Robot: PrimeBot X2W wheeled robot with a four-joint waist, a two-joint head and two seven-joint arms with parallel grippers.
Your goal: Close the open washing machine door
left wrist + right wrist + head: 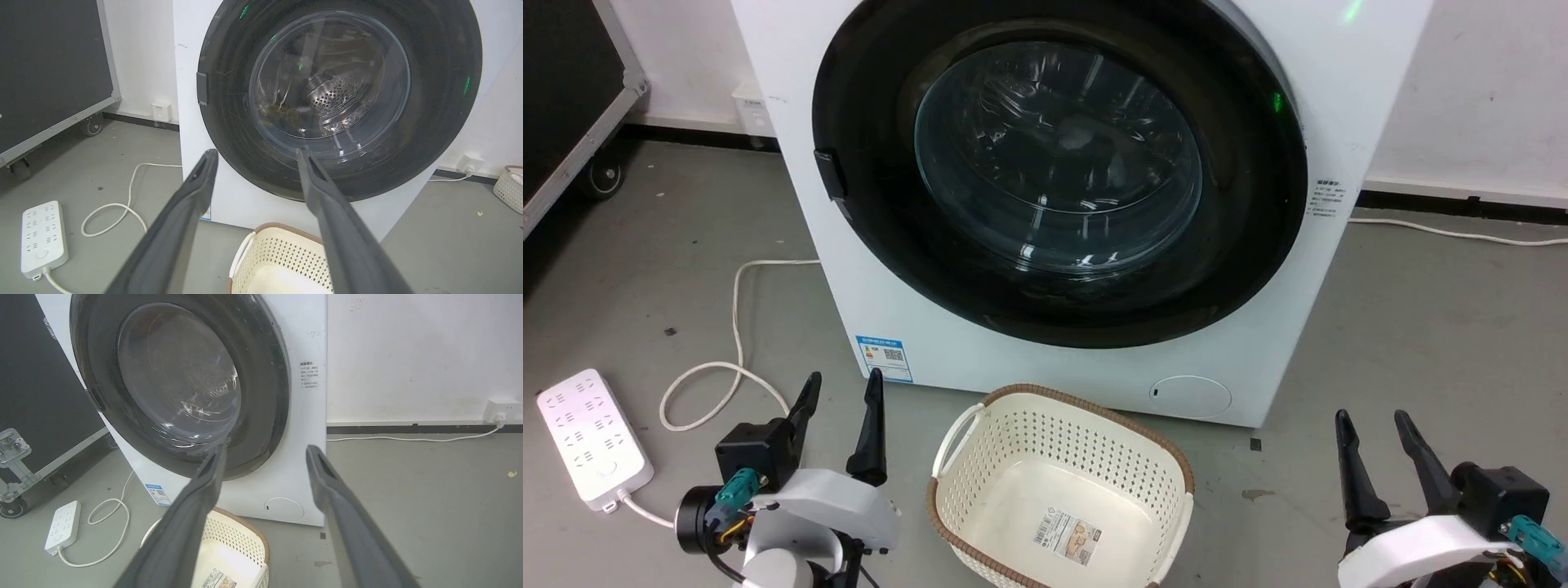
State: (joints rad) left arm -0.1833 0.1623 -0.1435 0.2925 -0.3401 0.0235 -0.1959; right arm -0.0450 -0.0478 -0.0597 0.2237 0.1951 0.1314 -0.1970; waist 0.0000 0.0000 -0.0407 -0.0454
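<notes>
In the head view, the washing machine door (1058, 155) lies flat against the machine's white front. I can make out no gap around its black rim, so I judge it shut, or very nearly latched. My left tool (844, 384) and right tool (1372, 420) sit low on either side, each with fingers apart and holding nothing. Both are well back from the door, which makes sense if the push is over. A cream basket (980, 441) stands on the floor between them, just in front of the machine, and a power strip (592, 437) lies off to my left.

The left wrist view looks between my spread fingers straight at the door. Here the perforated steel drum (335, 96) is plain through the glass, where the head view gives mostly reflections.

The right wrist view takes the door at a slant, a better angle for judging how it sits. The rim hugs the panel on the side nearest me. This view also takes in a wall socket (496, 408) further along the wall.
</notes>
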